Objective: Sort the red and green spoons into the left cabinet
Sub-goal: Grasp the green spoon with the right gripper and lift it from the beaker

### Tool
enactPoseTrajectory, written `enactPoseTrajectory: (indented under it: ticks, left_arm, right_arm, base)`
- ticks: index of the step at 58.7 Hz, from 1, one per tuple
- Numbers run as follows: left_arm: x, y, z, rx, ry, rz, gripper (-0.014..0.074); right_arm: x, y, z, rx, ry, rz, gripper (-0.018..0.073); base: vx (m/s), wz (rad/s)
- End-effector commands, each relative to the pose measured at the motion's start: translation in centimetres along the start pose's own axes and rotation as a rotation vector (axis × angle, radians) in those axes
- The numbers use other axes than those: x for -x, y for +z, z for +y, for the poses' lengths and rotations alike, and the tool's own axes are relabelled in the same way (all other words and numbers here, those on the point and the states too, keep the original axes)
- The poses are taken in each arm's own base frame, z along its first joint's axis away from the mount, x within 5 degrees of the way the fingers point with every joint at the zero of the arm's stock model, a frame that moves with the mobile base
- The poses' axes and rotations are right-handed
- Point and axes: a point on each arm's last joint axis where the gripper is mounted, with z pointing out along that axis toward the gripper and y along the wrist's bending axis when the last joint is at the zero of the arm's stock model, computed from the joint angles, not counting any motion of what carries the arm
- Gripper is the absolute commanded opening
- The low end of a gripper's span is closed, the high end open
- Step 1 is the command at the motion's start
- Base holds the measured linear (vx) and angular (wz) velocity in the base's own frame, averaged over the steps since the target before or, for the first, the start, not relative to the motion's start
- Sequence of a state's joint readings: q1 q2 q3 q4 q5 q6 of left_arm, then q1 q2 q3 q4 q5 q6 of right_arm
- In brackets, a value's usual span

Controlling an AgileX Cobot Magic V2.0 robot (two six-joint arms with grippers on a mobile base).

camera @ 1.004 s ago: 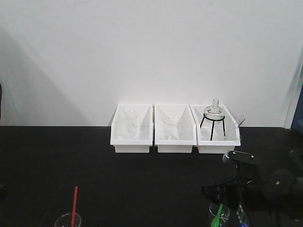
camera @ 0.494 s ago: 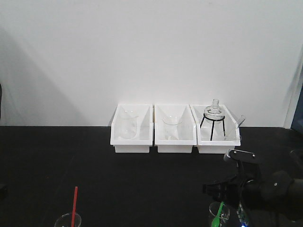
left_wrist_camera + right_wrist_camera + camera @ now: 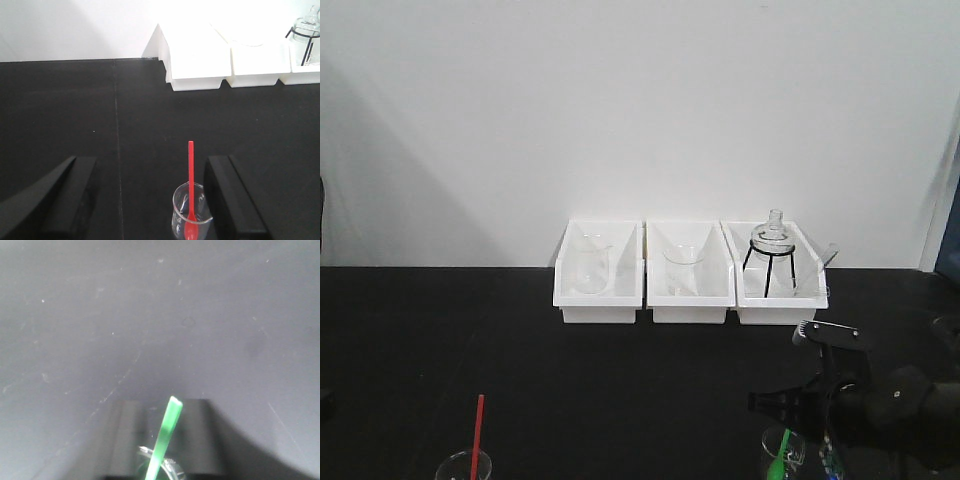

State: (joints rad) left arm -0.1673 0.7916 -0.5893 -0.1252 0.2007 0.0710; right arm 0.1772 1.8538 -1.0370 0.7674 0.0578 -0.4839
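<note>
The left end effector gapes wide, well clear of the beaker holding the red spoon, while the right end effector, grip unreadable, crowds the green spoon, so a skewed pull could topple its glass.

Red spoon: slim, bright red, long straight handle. Stands bowl-down in left beaker, small and clear; handle near upright, tip well above rim.

Green spoon: bright green. Stands in right beaker, small and of glass; handle tilted, upper end above rim, lower end showing green through glass.
</note>
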Motion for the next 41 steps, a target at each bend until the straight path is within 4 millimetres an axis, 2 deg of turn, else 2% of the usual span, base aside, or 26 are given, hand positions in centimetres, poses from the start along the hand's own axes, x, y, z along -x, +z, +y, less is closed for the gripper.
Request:
enactPoseTrajectory:
  ticks: [1,4,19,30,41]
  left_arm:
    - [1.8,-0.4,-0.1,-0.002,-0.002,-0.109,0.0554]
    - [1.8,-0.4,-0.1,-0.002,-0.002,-0.109,0.0554]
    - [1.6,-0.4,-0.1,-0.003,-0.002,-0.093,0.0554]
    - [1.5,-0.4,-0.1,-0.004,-0.002,-0.082,0.0554]
    - [1.5,-0.4,-0.1,-0.008,-0.025,-0.073,0.0554]
  right_arm:
    - [2.5,-1.7,0.4,-0.004,-0.013,-0.122,0.0028]
    - [2.5,-1.7,0.4,-0.003,-0.014,-0.119,-0.0016]
    - [2.9,-2.6,0.7,0.016,-0.029,-0.126,-0.0006]
    - [4.4,-5.5,1.3,0.039,-0.085,-0.199,-0.0006]
    - [5.9,-9.6,2.2,0.081,-0.148,-0.279,-0.0006]
  base:
    - [0.00,0.00]
    - [0.00,0.00]
    - [0.00,0.00]
    - [0.00,0.00]
    - [0.00,0.00]
